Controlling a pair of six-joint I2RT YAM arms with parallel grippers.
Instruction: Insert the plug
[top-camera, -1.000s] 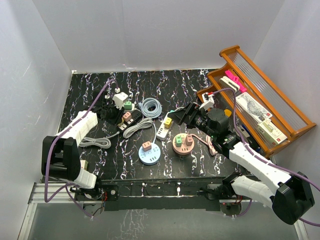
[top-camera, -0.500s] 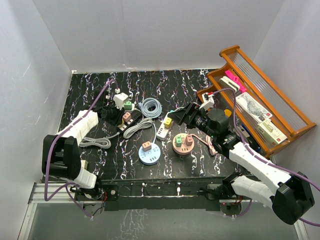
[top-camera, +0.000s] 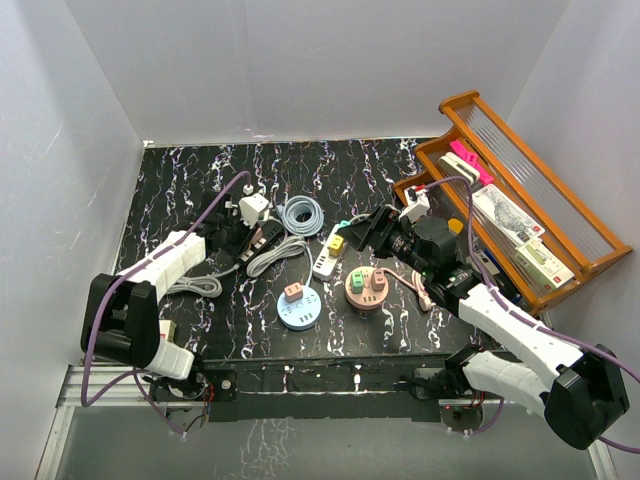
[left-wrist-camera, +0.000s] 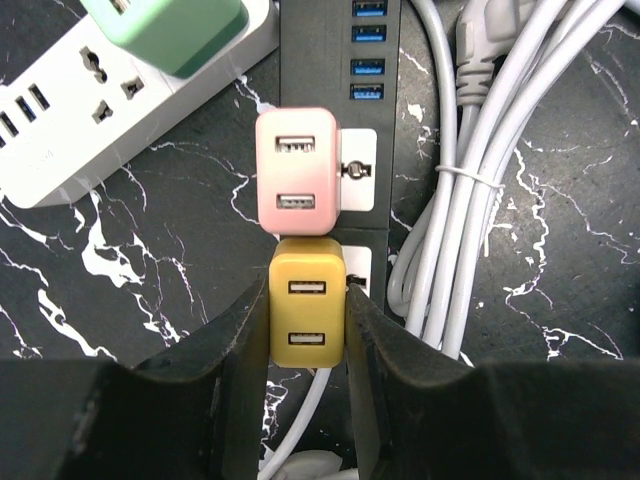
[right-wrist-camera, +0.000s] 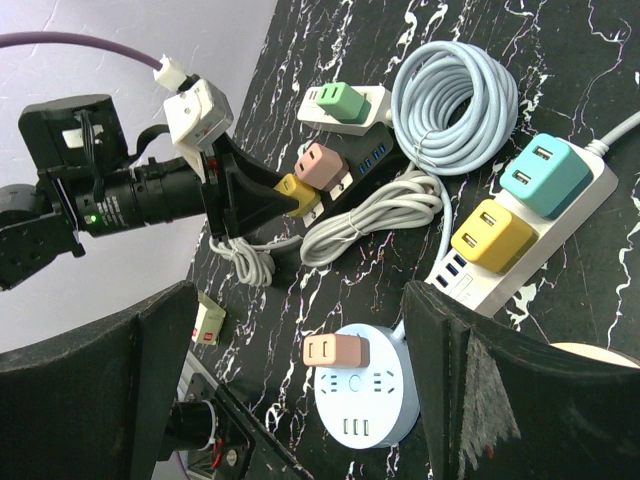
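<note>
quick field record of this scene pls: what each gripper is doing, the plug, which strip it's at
left gripper: shut on the yellow two-port usb charger plug
plug position: at the long black power strip, right beside the pink two-port charger
plug seated: cannot tell
right gripper: open, empty

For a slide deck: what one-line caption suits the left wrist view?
Left gripper shut on a yellow USB charger over the black power strip, directly beside a pink charger.
</note>
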